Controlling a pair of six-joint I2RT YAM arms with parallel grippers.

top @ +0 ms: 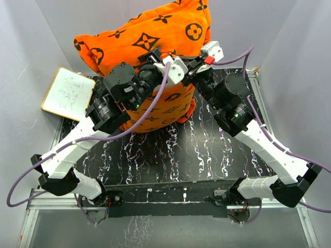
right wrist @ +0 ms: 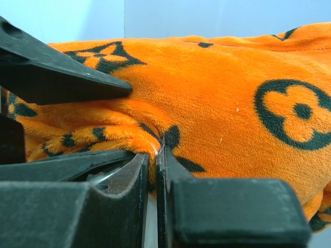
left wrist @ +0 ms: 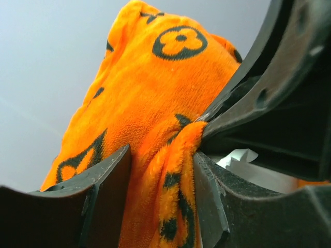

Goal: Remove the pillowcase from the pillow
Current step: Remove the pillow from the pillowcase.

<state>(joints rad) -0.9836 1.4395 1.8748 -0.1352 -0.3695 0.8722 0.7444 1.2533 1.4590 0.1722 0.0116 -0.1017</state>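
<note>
The pillowcase (top: 155, 36) is held up high above the far side of the table (top: 196, 150), at about 12 o'clock in the overhead view, and one end reaches down toward the centre under the two wrists. The pillow is inside it and I cannot see any white of it for sure. I judge the load light but bulky. The plush cover is soft and limp and a little fluffy, so it folds and bunches under a pinch and does not slide off in one piece. The stuffing inside will give way and follow the pull. A good place to take hold is a fold of loose cloth only, near the open end, without pillow in the bite. Which end is open, the pictures do not tell me. The right gripper (right wrist: 155, 153) has its fingers together on a thin ridge of the orange cloth. The left gripper (left wrist: 161, 152) has its fingers apart, with a hanging fold between them that it does not seem to press. The print shows dark flowers, diamonds and circles, but no letters or brand name can be read. The white board (top: 68, 93) at 10 o'clock carries faint handwriting, too small to read.
</note>
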